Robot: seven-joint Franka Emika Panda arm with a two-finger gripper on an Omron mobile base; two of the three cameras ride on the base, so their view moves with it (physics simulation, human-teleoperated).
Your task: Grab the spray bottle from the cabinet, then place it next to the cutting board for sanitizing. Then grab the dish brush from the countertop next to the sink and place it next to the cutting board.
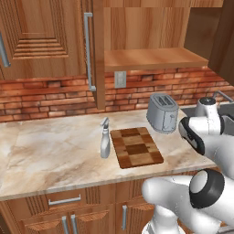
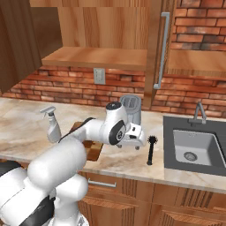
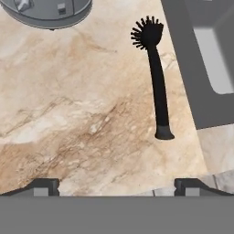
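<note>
The spray bottle (image 1: 105, 139) stands upright on the countertop (image 1: 50, 146), just left of the checkered cutting board (image 1: 136, 147). The arm hides most of the cutting board (image 2: 92, 151) in the right base view, with the spray bottle (image 2: 53, 126) to its left. The black dish brush (image 2: 151, 150) lies flat on the countertop between the toaster and the sink (image 2: 194, 145). My gripper (image 2: 136, 143) hovers over the counter just left of the brush, pointing down. In the hand view the gripper (image 3: 116, 187) is open with nothing between its fingers. The dish brush (image 3: 157, 77) lies ahead and right of centre, bristles far from me.
A silver toaster (image 1: 162, 113) stands behind the board's right end. The upper cabinet (image 1: 151, 58) is open, its door (image 1: 96, 50) swung out. A faucet (image 2: 198, 112) rises behind the sink. The sink's rim (image 3: 183, 59) runs just right of the brush.
</note>
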